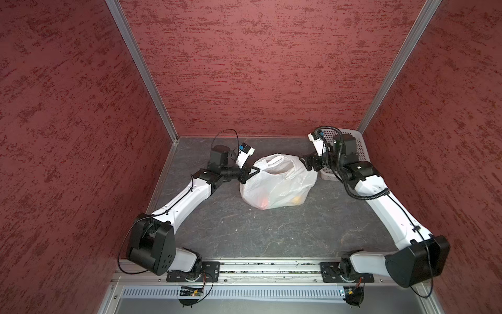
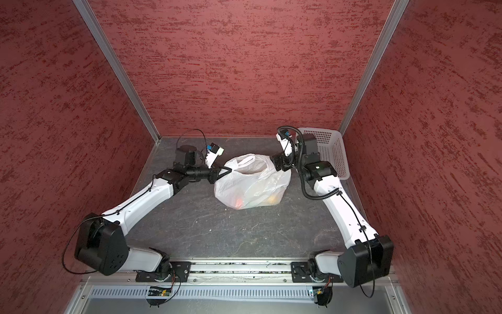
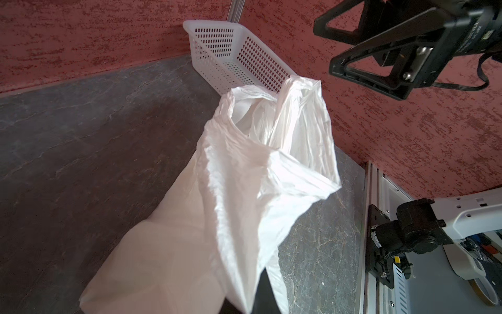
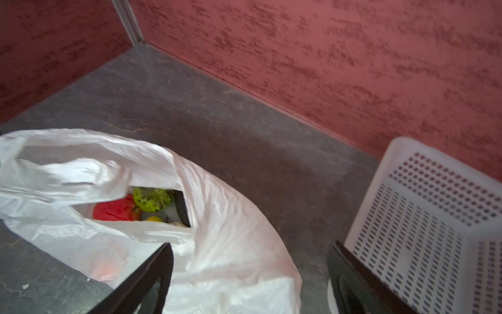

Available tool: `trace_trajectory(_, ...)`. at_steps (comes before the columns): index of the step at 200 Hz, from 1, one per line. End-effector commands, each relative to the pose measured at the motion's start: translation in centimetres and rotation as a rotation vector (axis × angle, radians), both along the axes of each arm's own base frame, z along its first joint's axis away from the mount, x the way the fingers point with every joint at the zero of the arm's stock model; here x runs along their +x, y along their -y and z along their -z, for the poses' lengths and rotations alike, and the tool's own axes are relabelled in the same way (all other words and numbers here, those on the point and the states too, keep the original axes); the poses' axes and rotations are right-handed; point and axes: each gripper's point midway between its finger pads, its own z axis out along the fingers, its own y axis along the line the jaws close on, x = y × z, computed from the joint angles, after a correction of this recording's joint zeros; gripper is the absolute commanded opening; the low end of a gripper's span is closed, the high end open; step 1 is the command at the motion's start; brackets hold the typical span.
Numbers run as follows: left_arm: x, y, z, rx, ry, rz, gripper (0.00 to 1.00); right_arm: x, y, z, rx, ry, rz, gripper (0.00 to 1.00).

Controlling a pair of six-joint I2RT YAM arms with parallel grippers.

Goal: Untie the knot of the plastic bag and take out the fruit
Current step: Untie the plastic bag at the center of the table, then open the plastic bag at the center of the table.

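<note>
The right gripper is seen with its jaws spread wide and nothing clamped between them; it is placed at the right rim of the plastic bag, and the bag's wall bulges partly between the fingers in the right wrist view, though no pinch is shown. The left gripper is closed on the bag's left rim, and the film is held up there.

The bag is stood in the middle of the table, between the two grippers; its mouth is stretched left to right and gapes upward; the knot cannot be picked out in any view and is judged to be undone. The fruit is lodged at the bottom of the bag, below and left of the right gripper; a red apple and a bumpy green piece are shown through the mouth. The right arm is judged the nearer free one for a reach downward; the basket is set at the far right, just behind it.

The remaining pieces are covered by film; only red and yellow glows are made out through the wall in both top views; the right wrist view is blurred; the left gripper's fingers are nearly cut off in its own wrist view.
</note>
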Motion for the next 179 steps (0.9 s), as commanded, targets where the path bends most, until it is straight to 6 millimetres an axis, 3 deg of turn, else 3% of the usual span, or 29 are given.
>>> trace_trajectory(1,-0.2,0.3,-2.8,-0.033,0.088,0.027,0.01,0.2,-2.8,2.9,-0.09,-0.061,-0.121,0.96)
trace_trajectory(9,-0.2,0.3,-2.8,-0.032,0.089,0.03,0.01,1.0,-3.6,4.5,-0.12,-0.093,-0.137,0.97)
trace_trajectory(57,-0.2,0.4,-2.1,-0.032,0.086,0.031,0.01,4.9,-5.1,8.1,-0.202,-0.115,-0.121,0.96)
trace_trajectory(70,-0.2,0.3,-1.8,-0.031,0.083,0.025,0.01,6.7,-4.3,8.7,-0.221,-0.097,-0.037,0.76)
trace_trajectory(84,-0.1,0.0,-1.4,-0.022,0.069,0.007,0.06,7.7,-3.9,8.0,-0.208,-0.069,0.015,0.27)
trace_trajectory(90,0.0,-0.1,-1.2,-0.016,0.055,-0.008,0.12,7.6,-4.2,7.4,-0.191,-0.063,0.006,0.13)
trace_trajectory(97,0.2,-0.3,-1.0,-0.007,0.041,-0.029,0.27,7.4,-4.6,6.8,-0.17,-0.064,-0.008,0.0)
trace_trajectory(119,1.0,-1.0,-1.3,0.025,0.035,-0.118,0.7,6.4,-4.9,5.3,-0.134,-0.097,-0.029,0.0)
trace_trajectory(138,1.0,-1.0,-3.1,0.015,0.076,-0.168,0.98,5.2,-4.7,4.2,-0.114,-0.124,-0.03,0.0)
trace_trajectory(179,0.6,1.2,-7.5,-0.017,0.159,-0.157,1.0,3.4,-4.5,2.8,-0.072,-0.192,-0.02,0.0)
